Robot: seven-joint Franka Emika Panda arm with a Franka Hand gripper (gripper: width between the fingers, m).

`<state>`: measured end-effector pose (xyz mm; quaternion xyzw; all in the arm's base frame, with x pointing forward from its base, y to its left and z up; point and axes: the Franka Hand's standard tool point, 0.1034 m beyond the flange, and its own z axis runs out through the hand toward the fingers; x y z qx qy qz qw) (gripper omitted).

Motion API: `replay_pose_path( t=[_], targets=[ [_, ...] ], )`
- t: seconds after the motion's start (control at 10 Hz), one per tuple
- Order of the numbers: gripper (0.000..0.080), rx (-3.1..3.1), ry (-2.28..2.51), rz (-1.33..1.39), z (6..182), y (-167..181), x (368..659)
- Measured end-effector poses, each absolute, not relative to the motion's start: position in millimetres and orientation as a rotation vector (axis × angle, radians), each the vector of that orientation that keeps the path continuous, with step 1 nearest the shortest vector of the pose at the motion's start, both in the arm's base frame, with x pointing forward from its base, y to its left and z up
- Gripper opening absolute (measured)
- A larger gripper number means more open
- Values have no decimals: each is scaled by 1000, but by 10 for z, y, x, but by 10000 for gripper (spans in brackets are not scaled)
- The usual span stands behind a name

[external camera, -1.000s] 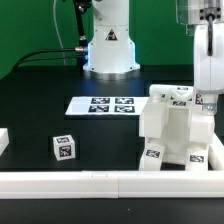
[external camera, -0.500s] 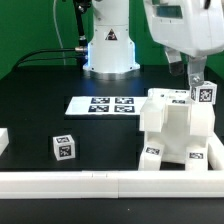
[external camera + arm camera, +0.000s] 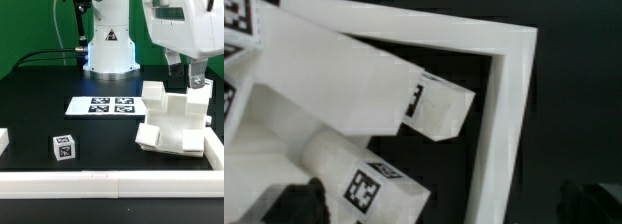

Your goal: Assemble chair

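Observation:
The partly built chair [image 3: 173, 124], a cluster of white slabs and square blocks, lies tilted on the black table at the exterior view's right, close to the front rail. My gripper [image 3: 186, 76] hangs just above its upper right part, open. In the wrist view, the chair's tagged square blocks [image 3: 370, 182] reach out between my dark fingers [image 3: 295, 206], and neither finger presses on them. One loose white block [image 3: 63, 148] with a tag stands apart toward the exterior view's left front.
The marker board [image 3: 103, 105] lies flat behind the chair, in front of the arm's base [image 3: 108, 48]. A long white border rail [image 3: 100, 182] runs along the front and turns up the right side [image 3: 505, 120]. Another white piece [image 3: 3, 141] shows at the left edge.
The chair has tipped from upright to a lower, tilted lie, and its tags no longer face the exterior camera. The arm swung in from the right and now hangs open above it.

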<state>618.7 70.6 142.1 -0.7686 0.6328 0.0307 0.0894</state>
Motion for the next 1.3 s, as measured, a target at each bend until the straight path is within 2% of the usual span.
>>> replay_pose_path(
  t=[0.1,0.4,0.7,1.0,1.3],
  targets=[
    [649,-2365,1798,103,1409,660,6166],
    [649,-2570,1540,149,1532,717,6107],
    [649,-2703,1301,115,1491,709,6105],
    [649,-3004,584,-77,1476,729,6013],
    [649,-3038,464,-106,1455,716,5995]
  ],
)
